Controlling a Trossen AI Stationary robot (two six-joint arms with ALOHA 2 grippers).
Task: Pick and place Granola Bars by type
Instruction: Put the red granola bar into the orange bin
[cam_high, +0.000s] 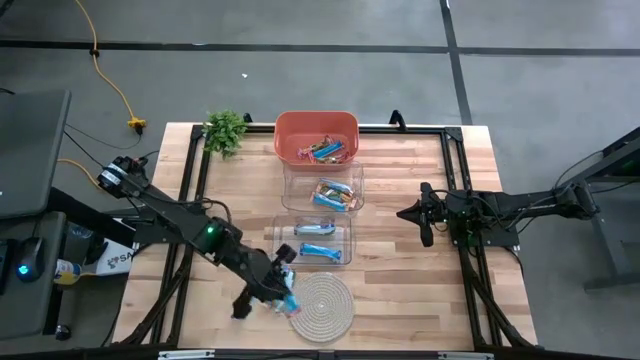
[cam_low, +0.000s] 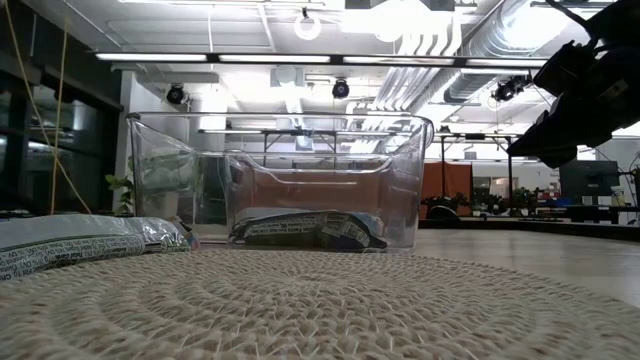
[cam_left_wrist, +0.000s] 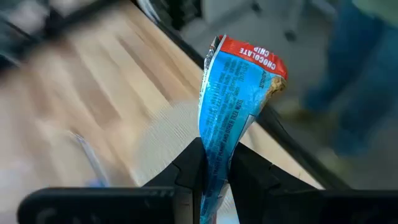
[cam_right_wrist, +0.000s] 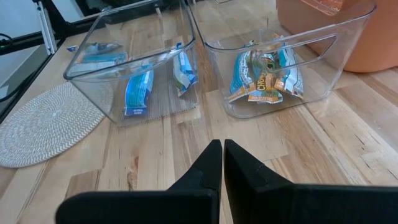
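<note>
My left gripper (cam_left_wrist: 216, 177) clamps a blue granola bar (cam_left_wrist: 235, 93); its red band reads "CHOCOLATE CHIP". My right gripper (cam_right_wrist: 222, 163) waits, fingers closed, near the clear bins (cam_right_wrist: 130, 68).

Grey concrete floor (cam_high: 300, 70), ceiling strip lights (cam_low: 215, 57) overhead

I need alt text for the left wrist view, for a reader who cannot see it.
The left tool is shut on a blue granola bar with a red end reading "chocolate chip", held above the wooden table and the round woven coaster.
</note>
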